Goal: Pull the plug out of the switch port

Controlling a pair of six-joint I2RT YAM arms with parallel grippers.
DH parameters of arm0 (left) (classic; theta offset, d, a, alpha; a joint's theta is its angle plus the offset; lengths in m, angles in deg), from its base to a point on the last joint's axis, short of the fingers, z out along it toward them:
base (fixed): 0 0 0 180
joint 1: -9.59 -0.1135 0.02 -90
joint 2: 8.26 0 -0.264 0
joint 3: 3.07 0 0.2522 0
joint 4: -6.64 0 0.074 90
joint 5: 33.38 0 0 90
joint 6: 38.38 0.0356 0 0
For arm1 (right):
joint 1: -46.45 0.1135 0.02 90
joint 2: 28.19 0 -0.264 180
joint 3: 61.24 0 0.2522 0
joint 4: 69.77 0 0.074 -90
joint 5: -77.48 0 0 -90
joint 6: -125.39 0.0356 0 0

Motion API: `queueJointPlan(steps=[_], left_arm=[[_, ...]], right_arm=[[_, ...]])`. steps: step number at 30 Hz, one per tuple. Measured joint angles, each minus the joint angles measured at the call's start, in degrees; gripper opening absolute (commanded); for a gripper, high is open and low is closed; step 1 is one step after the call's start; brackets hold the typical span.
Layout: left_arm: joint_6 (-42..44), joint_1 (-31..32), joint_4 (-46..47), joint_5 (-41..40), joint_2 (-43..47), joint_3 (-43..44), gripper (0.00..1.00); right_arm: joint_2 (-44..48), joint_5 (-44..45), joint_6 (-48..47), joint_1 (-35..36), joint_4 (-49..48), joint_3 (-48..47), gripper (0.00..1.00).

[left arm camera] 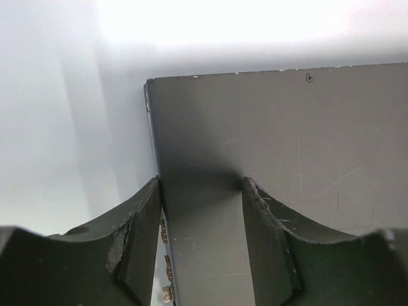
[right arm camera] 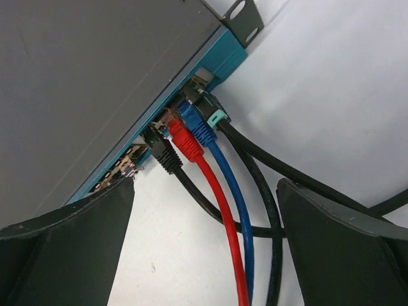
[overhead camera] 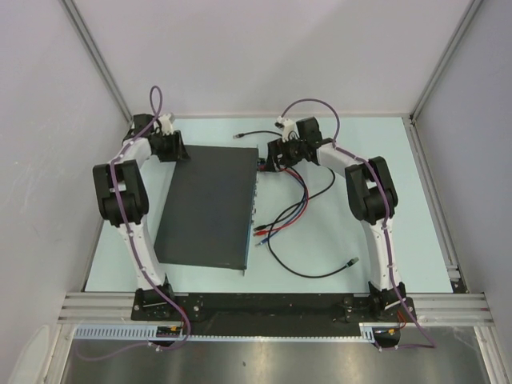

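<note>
Top external view is showing the pale green table [overhead camera: 352,232] stretching out all around the switch [overhead camera: 208,204]. The switch is lying flat with one arm on either side of it. The left gripper [left arm camera: 201,191] is sitting at the switch's far left corner with its fingers partly apart. One finger is over the switch's top and the other just off its edge, and they are clasping the corner. The right gripper [right arm camera: 205,191] is hanging beside the switch's socket face, fingers spread wide on either side of the cables [right arm camera: 245,210]. A black plug [right arm camera: 164,152], a red plug [right arm camera: 183,139] and a blue plug [right arm camera: 199,127] are sitting in the switch's sockets.
</note>
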Motion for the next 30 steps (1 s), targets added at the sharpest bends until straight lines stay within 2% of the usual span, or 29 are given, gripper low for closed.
queueJointPlan(steps=[6,9,11,16,19,20,22,23,25,26,28,29,30], left_arm=[[0.11,3.28,1.01,0.57,-2.08,2.71,0.45],[0.00,4.96,2.38,0.28,-2.23,2.69,0.52],[-0.11,5.66,2.95,0.02,-2.29,2.69,0.53],[0.68,7.08,2.69,-0.92,-2.29,2.84,0.75],[1.68,8.20,-0.15,-2.47,-2.29,4.48,0.89],[1.60,8.55,-1.60,-2.84,-2.40,5.57,0.91],[1.57,8.92,-4.48,-3.54,-2.75,7.67,0.86],[1.60,8.96,-6.23,-3.82,-2.84,8.92,0.80],[1.53,8.83,-9.55,-3.76,-2.84,11.78,0.69],[1.38,8.79,-10.84,-2.62,-2.84,13.55,0.56],[0.61,9.16,-12.39,-0.24,-2.67,16.70,0.39],[0.22,9.44,-12.83,0.98,-2.45,17.55,0.20],[-0.07,9.73,-13.33,2.36,-2.16,17.94,0.12]], right_arm=[[1.11,1.29,-0.09,-0.28,1.70,2.14,1.00],[1.68,1.62,0.13,-1.11,2.89,2.54,1.00],[1.97,1.44,0.57,-1.84,3.56,2.69,1.00],[2.80,-0.96,2.40,-3.74,4.28,2.73,1.00],[3.04,-2.93,3.96,-4.98,4.15,2.54,0.95],[3.02,-3.69,4.63,-5.40,4.20,2.23,0.91],[3.02,-5.29,5.99,-6.32,3.91,1.27,0.87],[2.86,-6.05,6.80,-6.78,3.08,0.44,0.81],[2.69,-7.39,8.26,-7.58,1.01,-1.14,0.78],[2.54,-8.37,9.22,-7.93,-0.11,-2.14,0.76],[2.19,-9.86,11.06,-8.52,-2.56,-3.76,0.75],[1.92,-10.54,12.22,-8.76,-4.04,-4.57,0.72],[1.60,-11.02,13.00,-8.85,-5.01,-5.09,0.71]])
